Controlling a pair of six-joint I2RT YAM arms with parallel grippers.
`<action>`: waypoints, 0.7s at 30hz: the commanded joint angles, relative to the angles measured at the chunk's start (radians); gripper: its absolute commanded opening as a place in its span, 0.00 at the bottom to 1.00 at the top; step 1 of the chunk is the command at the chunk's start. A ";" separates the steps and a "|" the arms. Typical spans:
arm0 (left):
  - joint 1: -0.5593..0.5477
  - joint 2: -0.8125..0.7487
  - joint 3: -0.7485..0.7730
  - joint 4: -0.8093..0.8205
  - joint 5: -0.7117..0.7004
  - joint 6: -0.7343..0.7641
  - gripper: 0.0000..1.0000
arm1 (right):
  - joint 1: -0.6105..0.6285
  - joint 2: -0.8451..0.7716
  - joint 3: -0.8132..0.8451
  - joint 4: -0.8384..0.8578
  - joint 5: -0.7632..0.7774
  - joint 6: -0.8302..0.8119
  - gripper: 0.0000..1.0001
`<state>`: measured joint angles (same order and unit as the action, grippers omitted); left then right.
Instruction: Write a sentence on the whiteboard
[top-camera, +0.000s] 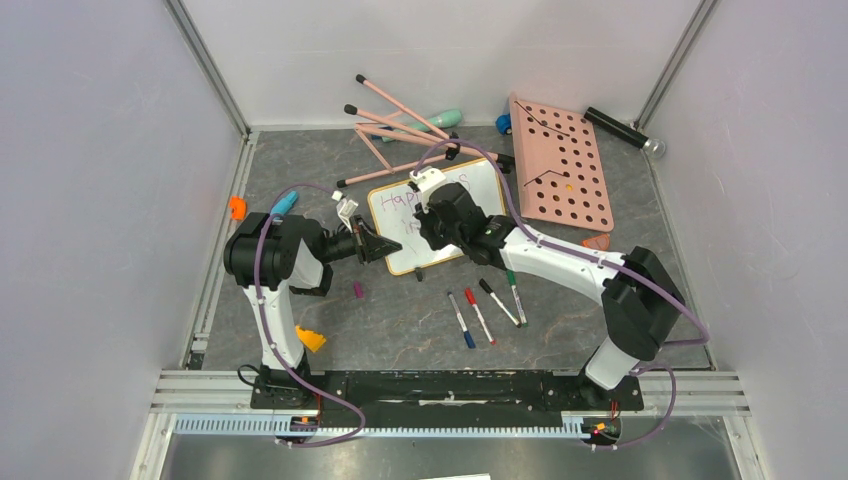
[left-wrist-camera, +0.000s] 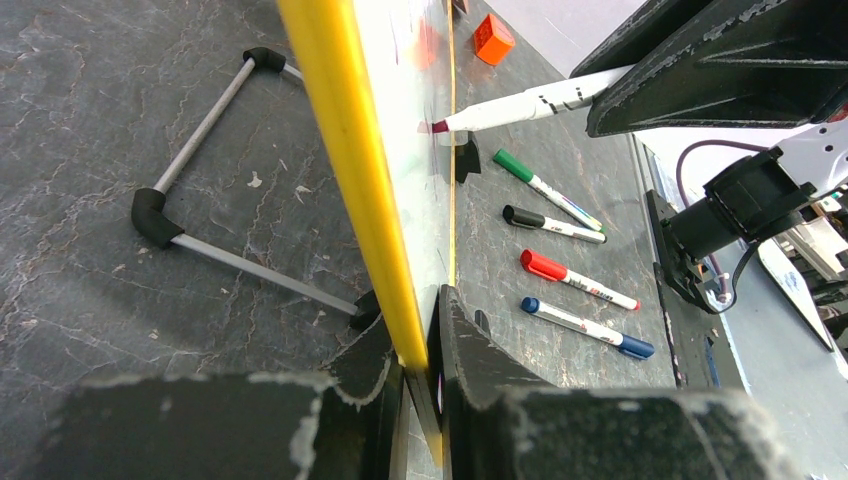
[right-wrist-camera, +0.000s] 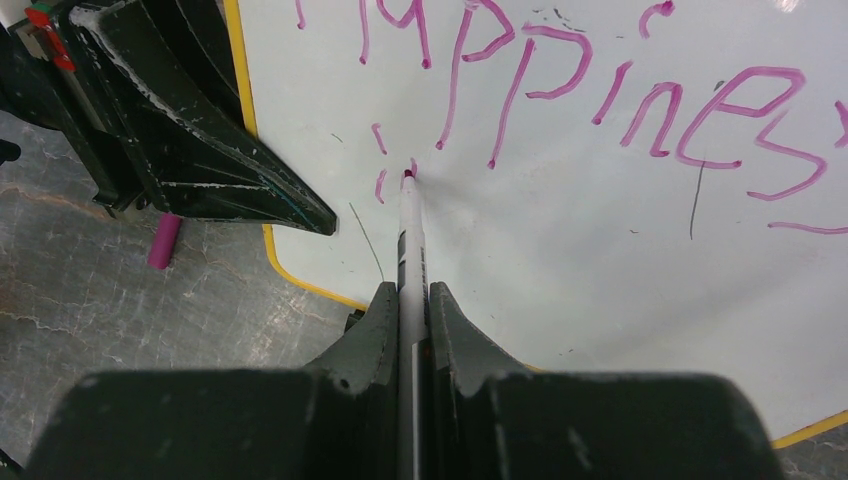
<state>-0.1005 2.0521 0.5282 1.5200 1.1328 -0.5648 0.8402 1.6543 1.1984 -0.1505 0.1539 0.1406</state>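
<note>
Both hold: my left pincer (left-wrist-camera: 420, 340) clamps the glossy white whiteboard (right-wrist-camera: 600, 280), right pincer (right-wrist-camera: 407, 300) presses a purple-tipped marker (right-wrist-camera: 410, 235) straight onto it.

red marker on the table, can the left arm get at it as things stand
Probably not yet. The left gripper is shut on the rim of the whiteboard, steadying it, so it would have to let go first. The red marker itself lies uncovered, nothing on top of it.

You've got open table (top-camera: 400, 320) left of the four markers (top-camera: 479, 316); pink rods (top-camera: 400, 124) crowd behind the whiteboard (top-camera: 400, 240), pegboard (top-camera: 560, 165) blocks its right.
</note>
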 joint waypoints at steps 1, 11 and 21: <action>-0.001 0.040 -0.010 0.037 -0.025 0.118 0.15 | -0.033 -0.002 0.022 0.018 0.059 -0.016 0.00; -0.001 0.039 -0.011 0.037 -0.024 0.120 0.15 | -0.044 -0.036 -0.028 0.019 0.064 -0.013 0.00; -0.002 0.039 -0.011 0.037 -0.024 0.121 0.15 | -0.044 -0.046 -0.075 0.023 0.009 -0.002 0.00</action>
<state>-0.1005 2.0521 0.5282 1.5200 1.1328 -0.5648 0.8158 1.6253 1.1622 -0.1341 0.1493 0.1413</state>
